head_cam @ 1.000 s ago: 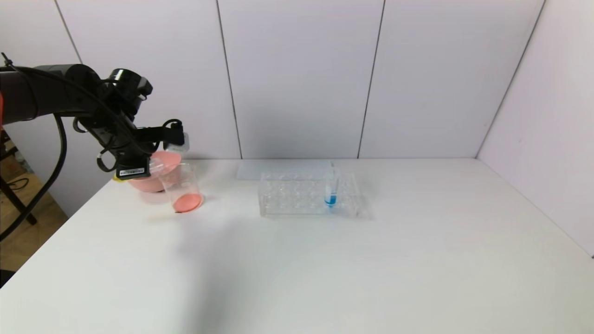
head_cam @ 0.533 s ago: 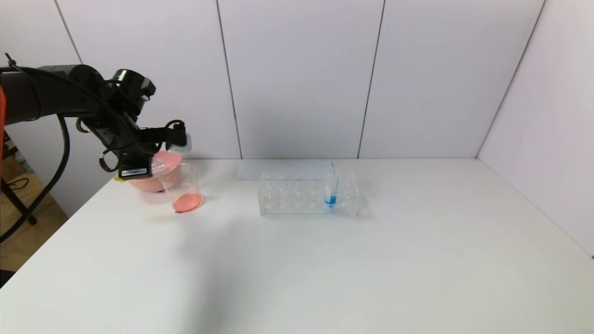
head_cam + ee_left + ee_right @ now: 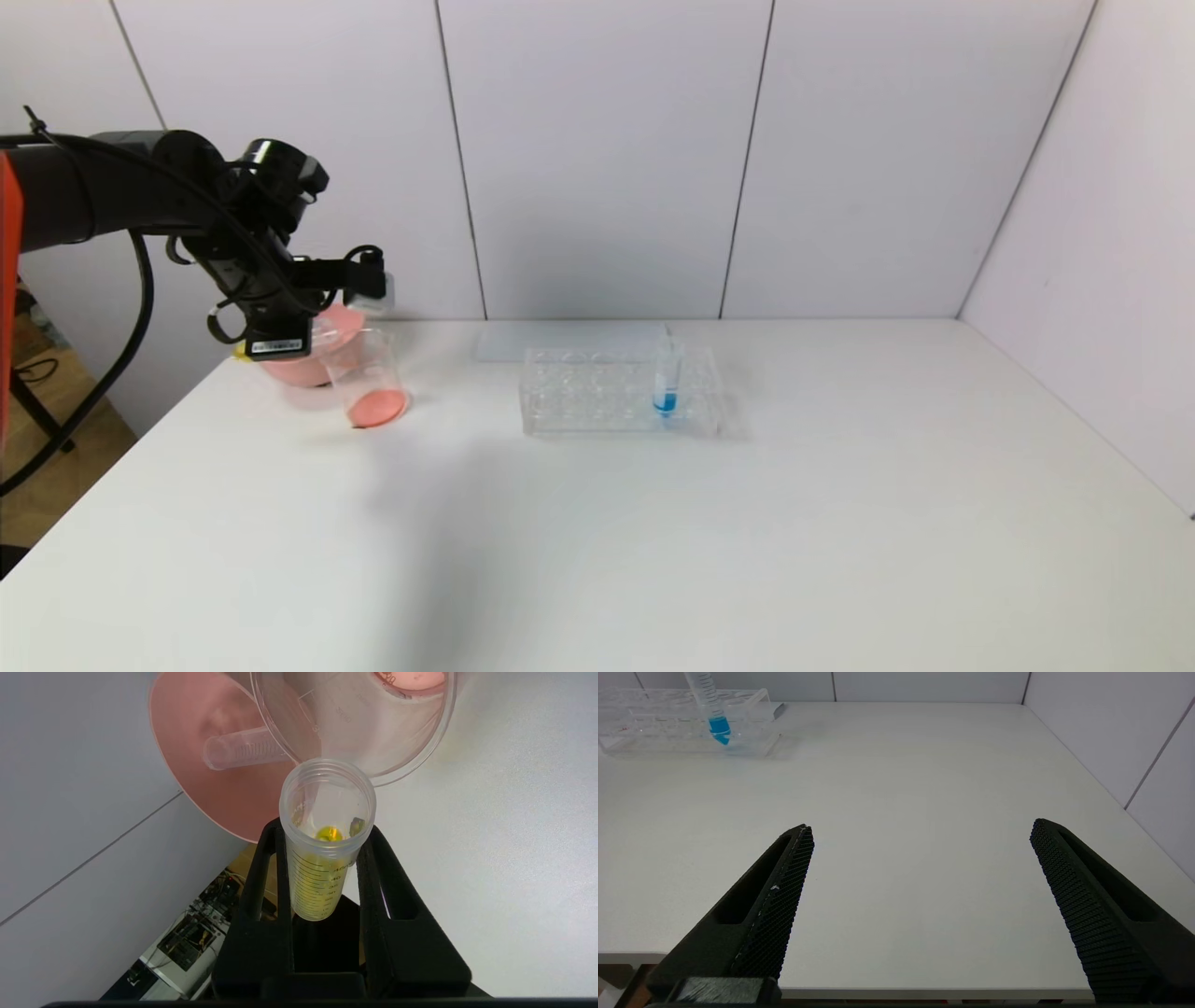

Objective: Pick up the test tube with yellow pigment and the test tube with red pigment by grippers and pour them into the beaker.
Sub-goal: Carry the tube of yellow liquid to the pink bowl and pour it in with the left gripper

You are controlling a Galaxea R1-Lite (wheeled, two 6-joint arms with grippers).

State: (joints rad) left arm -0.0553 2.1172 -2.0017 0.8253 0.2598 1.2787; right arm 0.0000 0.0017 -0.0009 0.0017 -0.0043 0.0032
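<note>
My left gripper (image 3: 301, 333) is shut on the test tube with yellow pigment (image 3: 327, 830). It holds the tube tilted, with the open mouth at the rim of the beaker (image 3: 373, 728). Yellow liquid sits at the tube's bottom, and its yellow tip shows in the head view (image 3: 240, 357). The beaker (image 3: 367, 376) stands at the table's far left with pink-red liquid in its base. No red-tipped tube is in view. My right gripper (image 3: 920, 830) is open and empty, low over the table's front edge.
A pink bowl (image 3: 299, 366) stands just behind the beaker; a clear empty tube (image 3: 243, 751) lies in it. A clear multi-hole rack (image 3: 597, 397) at the centre back holds a tube with blue liquid (image 3: 665, 381). The table's left edge is close to the bowl.
My left arm has barely moved, with the yellow tube at the beaker's rim. The beaker, bowl and rack have not moved.
</note>
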